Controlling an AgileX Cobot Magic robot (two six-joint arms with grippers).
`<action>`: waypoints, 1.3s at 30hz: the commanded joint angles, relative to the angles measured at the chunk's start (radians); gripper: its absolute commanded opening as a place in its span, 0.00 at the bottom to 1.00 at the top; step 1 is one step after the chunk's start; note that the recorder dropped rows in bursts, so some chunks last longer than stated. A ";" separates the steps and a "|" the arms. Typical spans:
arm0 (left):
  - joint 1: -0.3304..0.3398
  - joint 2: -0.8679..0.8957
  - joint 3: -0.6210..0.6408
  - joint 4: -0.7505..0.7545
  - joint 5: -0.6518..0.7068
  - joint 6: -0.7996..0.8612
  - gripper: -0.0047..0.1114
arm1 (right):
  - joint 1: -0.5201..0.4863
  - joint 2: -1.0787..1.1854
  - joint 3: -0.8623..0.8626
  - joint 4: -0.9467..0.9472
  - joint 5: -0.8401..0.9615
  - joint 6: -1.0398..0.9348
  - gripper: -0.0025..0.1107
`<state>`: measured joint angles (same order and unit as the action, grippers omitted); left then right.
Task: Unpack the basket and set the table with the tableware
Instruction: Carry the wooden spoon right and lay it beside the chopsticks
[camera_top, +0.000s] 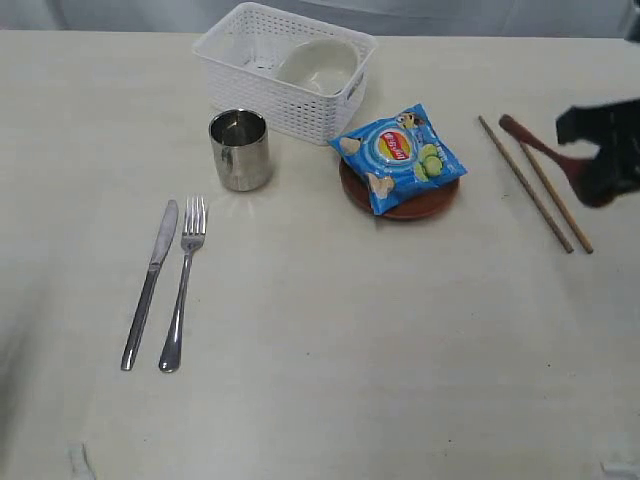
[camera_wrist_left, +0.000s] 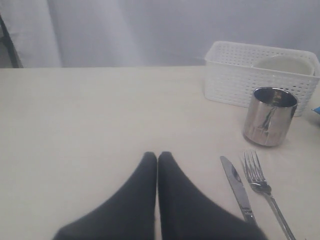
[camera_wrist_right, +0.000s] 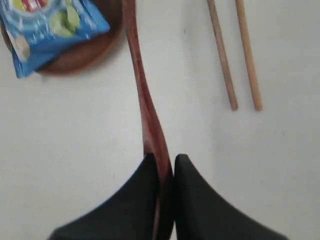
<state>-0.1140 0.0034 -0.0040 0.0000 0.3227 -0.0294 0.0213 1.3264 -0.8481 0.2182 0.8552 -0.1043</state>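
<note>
— What is your right claw (camera_wrist_right: 166, 160) doing?
— I am pinching the wooden spoon (camera_wrist_right: 142, 90) with it, near the chopsticks (camera_wrist_right: 232, 55).
— And your left claw (camera_wrist_left: 157, 156)?
— I am holding it pressed together, empty, over the table (camera_wrist_left: 75, 125).

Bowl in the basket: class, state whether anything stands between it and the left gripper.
Yes. The steel cup stands just in front of the basket, roughly between the shut left gripper and the bowl; the basket's near wall also screens the bowl.

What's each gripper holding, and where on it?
Right gripper pinches the wooden spoon at its wider bowl end; left gripper is shut on nothing.
</note>
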 joint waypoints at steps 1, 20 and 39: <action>0.002 -0.003 0.004 0.000 -0.003 0.000 0.04 | -0.007 -0.062 0.203 -0.016 -0.095 0.025 0.02; 0.002 -0.003 0.004 0.000 -0.003 0.000 0.04 | -0.007 0.235 0.250 -0.026 -0.241 0.052 0.26; 0.002 -0.003 0.004 0.000 -0.003 0.000 0.04 | 0.048 0.297 -0.429 0.251 -0.016 -0.107 0.43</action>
<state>-0.1140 0.0034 -0.0040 0.0000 0.3227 -0.0294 0.0341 1.5425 -1.1296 0.4136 0.7933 -0.1698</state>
